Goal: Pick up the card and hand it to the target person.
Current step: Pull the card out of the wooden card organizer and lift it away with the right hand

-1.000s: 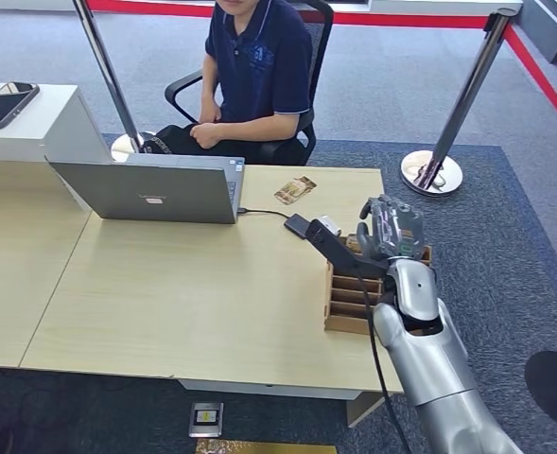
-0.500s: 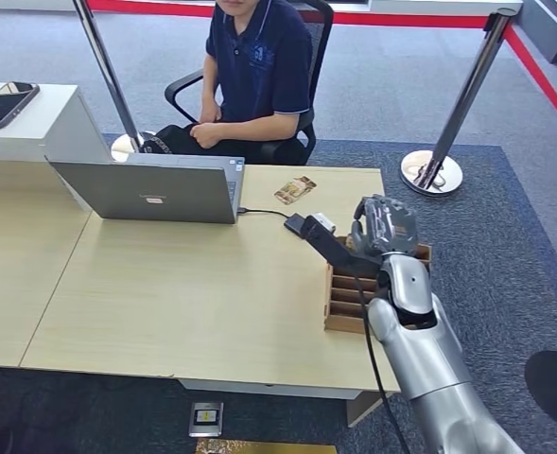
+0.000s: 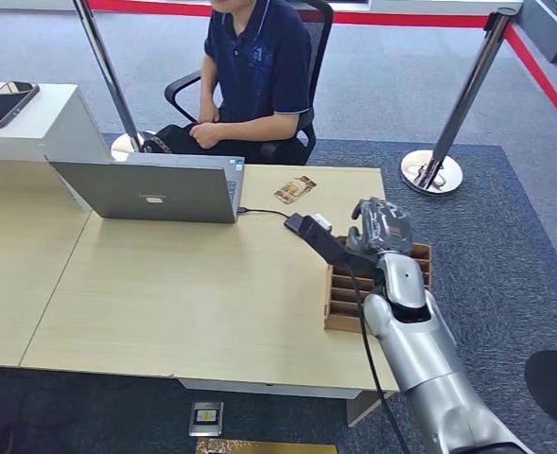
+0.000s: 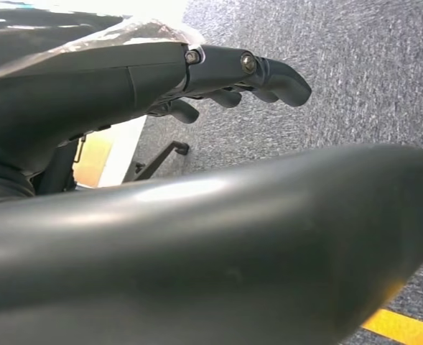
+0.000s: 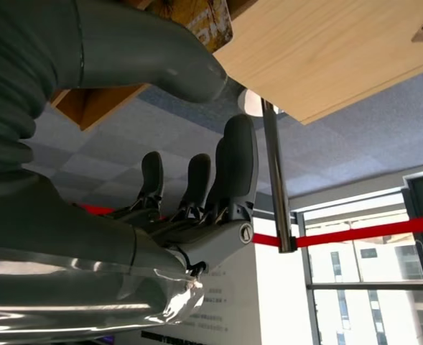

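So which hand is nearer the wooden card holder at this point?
The right. The right hand is over the far end of the wooden card holder, fingers apart and holding nothing. The left hand hangs down over the grey carpet, away from the desk.

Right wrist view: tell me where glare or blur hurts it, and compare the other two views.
Right wrist view: windows blow out white behind the right hand, whose fingers stay sharp; the near thumb is soft. Left wrist view: a blurred dark cover fills the foreground, while the left hand and carpet are sharper. Head view: even light, sharp on table and laptop.
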